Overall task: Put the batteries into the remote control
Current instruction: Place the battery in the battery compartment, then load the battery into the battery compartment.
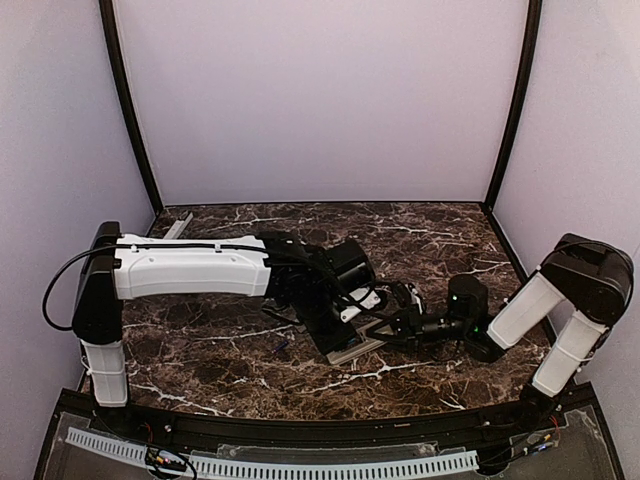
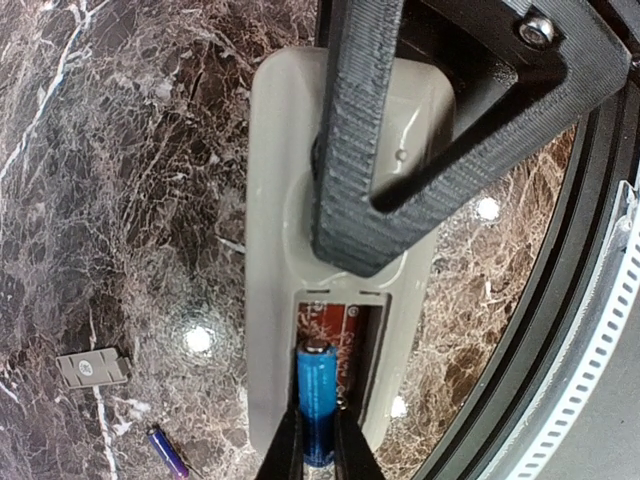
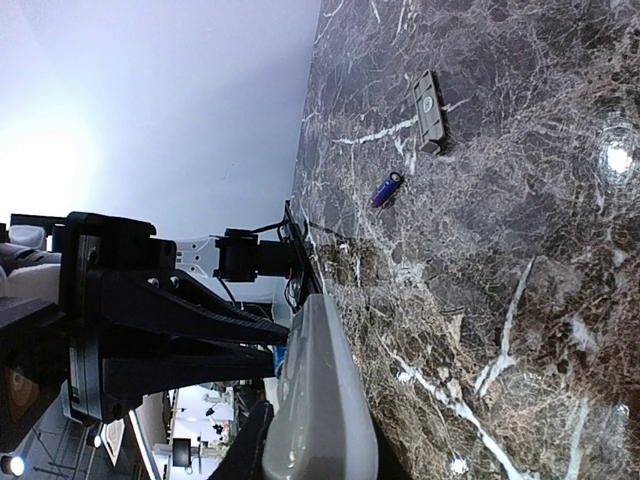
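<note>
The remote control (image 2: 270, 200) lies back side up with its battery compartment open, the red board showing inside. My left gripper (image 2: 318, 418) is shut on a blue battery (image 2: 318, 385) and holds it in the compartment's left slot. My right gripper (image 3: 310, 450) is shut on the remote (image 3: 320, 400) at its other end; one of its ribbed fingers (image 2: 365, 150) crosses the remote. A second battery (image 2: 167, 452) lies loose on the table to the left; it also shows in the right wrist view (image 3: 385, 188) and the top view (image 1: 281, 347). In the top view both grippers meet over the remote (image 1: 352, 350).
The small grey battery cover (image 2: 92, 368) lies on the marble table left of the remote, near the loose battery; it also shows in the right wrist view (image 3: 428, 110). A narrow pale grey bar (image 1: 178, 225) lies at the table's back left. The table's black front rim (image 2: 560, 330) runs close on the right.
</note>
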Controlling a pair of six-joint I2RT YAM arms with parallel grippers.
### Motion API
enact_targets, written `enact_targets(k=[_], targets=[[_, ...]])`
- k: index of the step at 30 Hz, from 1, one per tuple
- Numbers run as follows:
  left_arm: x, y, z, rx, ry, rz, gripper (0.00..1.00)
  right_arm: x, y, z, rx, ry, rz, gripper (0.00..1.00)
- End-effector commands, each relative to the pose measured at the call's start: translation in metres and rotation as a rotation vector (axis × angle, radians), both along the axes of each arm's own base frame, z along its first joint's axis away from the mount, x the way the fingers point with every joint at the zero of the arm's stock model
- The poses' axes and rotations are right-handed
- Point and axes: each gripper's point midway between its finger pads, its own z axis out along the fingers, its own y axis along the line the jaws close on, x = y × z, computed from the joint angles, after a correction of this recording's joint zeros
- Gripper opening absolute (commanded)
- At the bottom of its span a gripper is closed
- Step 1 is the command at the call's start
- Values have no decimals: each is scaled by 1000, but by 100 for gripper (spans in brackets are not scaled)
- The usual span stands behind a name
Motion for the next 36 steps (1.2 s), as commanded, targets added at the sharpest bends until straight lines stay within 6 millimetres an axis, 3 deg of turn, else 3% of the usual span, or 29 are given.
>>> enact_targets(k=[1, 15, 18, 26, 29, 30, 31, 32, 33, 34, 35, 36], targets=[[6, 4, 3, 39, -37, 9, 8, -1, 8, 18, 61, -59, 26, 0], [14, 1, 5, 42, -70, 36, 26, -3, 7, 17, 67, -52, 23, 0], [16, 1, 15, 25, -80, 51, 29, -4, 6, 17, 65, -51, 25, 0], [10, -1, 48, -128, -79, 74, 48, -2, 6, 17, 59, -48, 17, 0], [9, 3, 62, -202, -75, 95, 50, 0, 4, 17, 54, -49, 12, 0], [9, 6, 57, -223, -54, 107, 50, 0, 4, 18, 53, -49, 11, 0], [7, 10, 68, -266, -50, 111, 50, 0, 4, 18, 53, -50, 11, 0], [6, 14, 61, -291, -23, 119, 49, 0, 4, 18, 54, -50, 12, 0], [4, 18, 74, -345, -25, 119, 47, 0, 4, 19, 55, -51, 15, 0], [3, 21, 67, -375, -5, 116, 45, 0, 4, 20, 58, -53, 17, 0], [1, 25, 78, -418, -15, 114, 40, 0, 4, 21, 60, -55, 18, 0], [1, 29, 70, -426, -19, 115, 36, -1, 5, 21, 62, -55, 24, 0]])
